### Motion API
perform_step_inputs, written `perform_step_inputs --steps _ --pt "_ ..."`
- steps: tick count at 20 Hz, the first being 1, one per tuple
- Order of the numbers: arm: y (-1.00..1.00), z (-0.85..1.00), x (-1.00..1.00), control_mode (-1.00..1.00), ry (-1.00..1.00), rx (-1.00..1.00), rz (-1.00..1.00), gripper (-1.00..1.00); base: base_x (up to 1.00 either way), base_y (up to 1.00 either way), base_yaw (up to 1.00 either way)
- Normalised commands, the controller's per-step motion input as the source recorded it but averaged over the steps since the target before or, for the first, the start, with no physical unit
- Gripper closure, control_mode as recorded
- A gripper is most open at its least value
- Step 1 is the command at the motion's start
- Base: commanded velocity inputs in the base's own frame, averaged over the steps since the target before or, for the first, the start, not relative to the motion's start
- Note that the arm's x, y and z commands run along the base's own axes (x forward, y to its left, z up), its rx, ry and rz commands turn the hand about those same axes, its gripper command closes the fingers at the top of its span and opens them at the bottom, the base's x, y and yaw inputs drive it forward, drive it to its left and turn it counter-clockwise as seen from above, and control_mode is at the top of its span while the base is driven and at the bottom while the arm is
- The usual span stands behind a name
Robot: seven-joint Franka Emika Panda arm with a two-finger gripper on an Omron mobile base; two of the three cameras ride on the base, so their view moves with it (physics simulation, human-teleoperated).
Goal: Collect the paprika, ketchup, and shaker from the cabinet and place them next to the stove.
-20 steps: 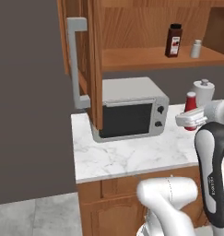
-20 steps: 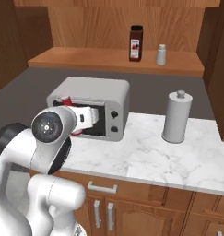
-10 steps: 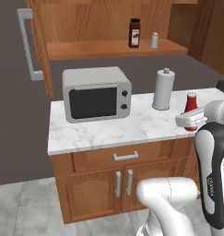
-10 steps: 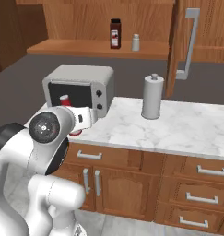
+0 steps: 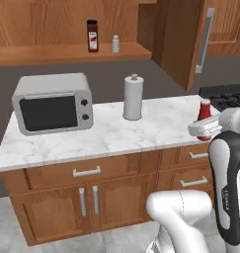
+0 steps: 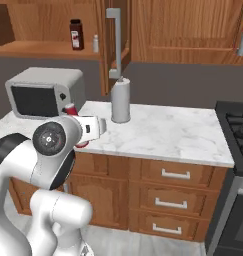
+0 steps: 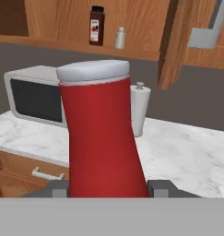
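My gripper (image 7: pixel 106 189) is shut on the ketchup (image 7: pixel 102 133), a red squeeze bottle with a white cap, held upright and close in the hand view. The same bottle (image 5: pixel 204 111) hangs in front of the counter's middle, in the gripper (image 5: pixel 204 127), well left of the black stove (image 5: pixel 230 96). The paprika (image 5: pixel 92 35), a dark jar with a black cap, stands on the open cabinet's shelf (image 5: pixel 67 52). Just right of it sits the small pale shaker (image 5: pixel 115 44). The cabinet door (image 5: pixel 183 44) hangs open with its grey bar handle (image 5: pixel 204 39).
On the marble counter (image 5: pixel 156 128) stand a grey microwave (image 5: pixel 52 103) at the left and a tall grey knob-topped cylinder (image 5: pixel 133 97) in the middle. Wooden drawers and doors (image 6: pixel 168 175) run below the counter. The stove (image 6: pixel 238 125) borders the counter's right end.
The base has driven to the right along the counter, so the whole scene has slid left and the stove has come into view. The ketchup stays in my shut gripper.
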Motion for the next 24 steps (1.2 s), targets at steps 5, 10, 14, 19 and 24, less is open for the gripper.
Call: perform_step_inputs --steps 5,10,14,19,24 --pt "0.00 0.00 0.00 1.00 0.00 0.00 0.00 1.00 -0.01 -0.93 0.00" --pt "0.00 0.00 0.00 1.00 0.00 0.00 0.00 1.00 0.14 -0.86 0.00" --pt "0.00 0.00 0.00 1.00 0.00 0.00 0.00 1.00 0.41 -0.73 0.00" --pt "0.00 0.00 0.00 1.00 0.00 0.00 0.00 1.00 0.56 -0.61 0.00" --pt "0.00 0.00 0.00 1.00 0.00 0.00 0.00 1.00 0.65 -0.39 0.04"
